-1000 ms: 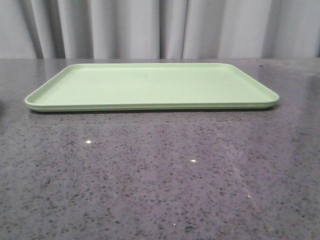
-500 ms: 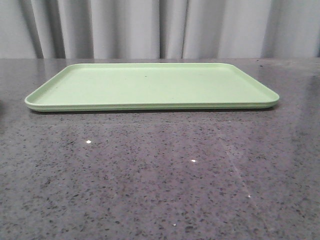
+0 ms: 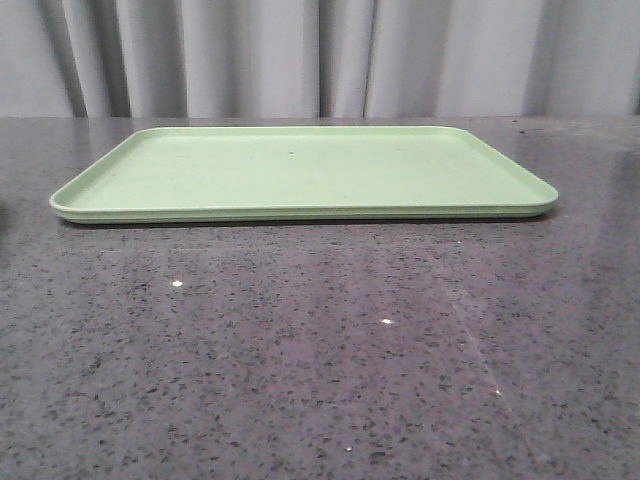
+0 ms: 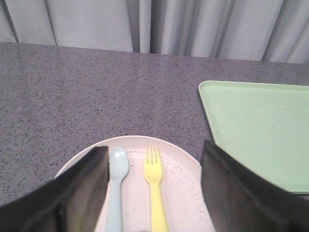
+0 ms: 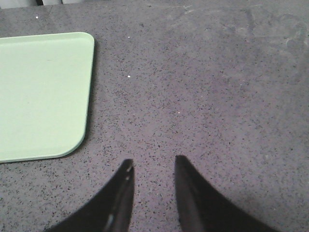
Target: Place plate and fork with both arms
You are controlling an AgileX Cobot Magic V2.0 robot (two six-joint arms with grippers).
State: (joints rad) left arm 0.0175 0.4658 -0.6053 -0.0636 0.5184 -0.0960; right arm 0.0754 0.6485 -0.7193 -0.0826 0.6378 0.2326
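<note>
Left gripper point(image 4: 154, 193) spread wide over the round pale pink plastic plate point(image 4: 186, 166) carrying the small yellow plastic fork point(image 4: 154, 181); right gripper point(image 5: 152, 193) parted, empty; best clamping the rim, not cutlery.

L gripper point(image 4: 154, 166) spread wide, nothing between fingers. Directly below gap: plate point(image 4: 181, 176), pale pink, on grey speckled table point(image 4: 87, 92). On plate, betw fingers: yellow fork point(image 4: 155, 191) and light blue spoon point(image 4: 116, 188), side by side, parallel, not touching, heads pointing away from gripper. Spoon just beside one finger. Green tray point(image 4: 260, 125) beyond other finger, apart from plate. Grey curtain point(image 4: 193, 24) at far table edge.
</note>
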